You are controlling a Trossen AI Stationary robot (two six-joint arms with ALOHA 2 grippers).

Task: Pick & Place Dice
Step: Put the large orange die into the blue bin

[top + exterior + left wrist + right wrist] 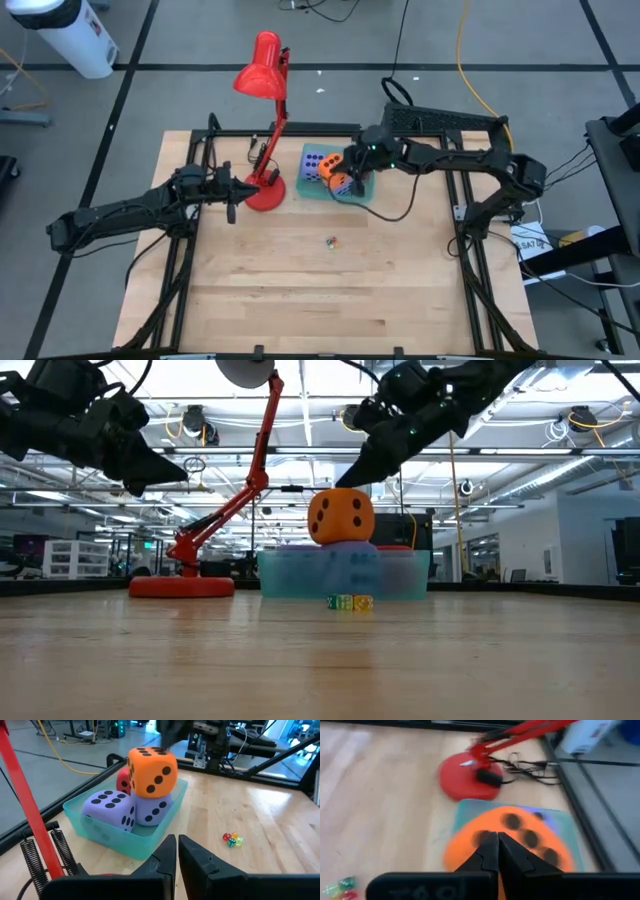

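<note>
Right now, my right gripper (349, 172): hanging over the teal tray, fingers pressed together, tips right on top of the orange cube — touching or just above, I cannot tell; the wrist view shows the tips closed with nothing between them
Orange rounded die with dark pips (151, 771): perched on top of the pile, resting on the purple-blue cubes, tilted a touch, standing well above the tray rim in the low view (340, 516)
Purple-blue dice: one at the far left corner of the tray showing a six-pip face (110, 808), the second (152, 810) beside it, directly under the orange one
Red die (123, 780): tucked behind the others, only a sliver showing
Flat teal plastic tray (120, 840): on the far half of the wooden table (320, 290), just beside the lamp base, all four dice within its walls
My left gripper (232, 190): waiting in the air on the other side of the lamp base from the tray, fingers drawn together on nothing
Red desk lamp (262, 70): round base (264, 191) sits between my left gripper and the tray, its arm leaning up and away
Tiny coloured dice cluster (331, 241): loose on the wood, near the table's middle, apart from the tray
</note>
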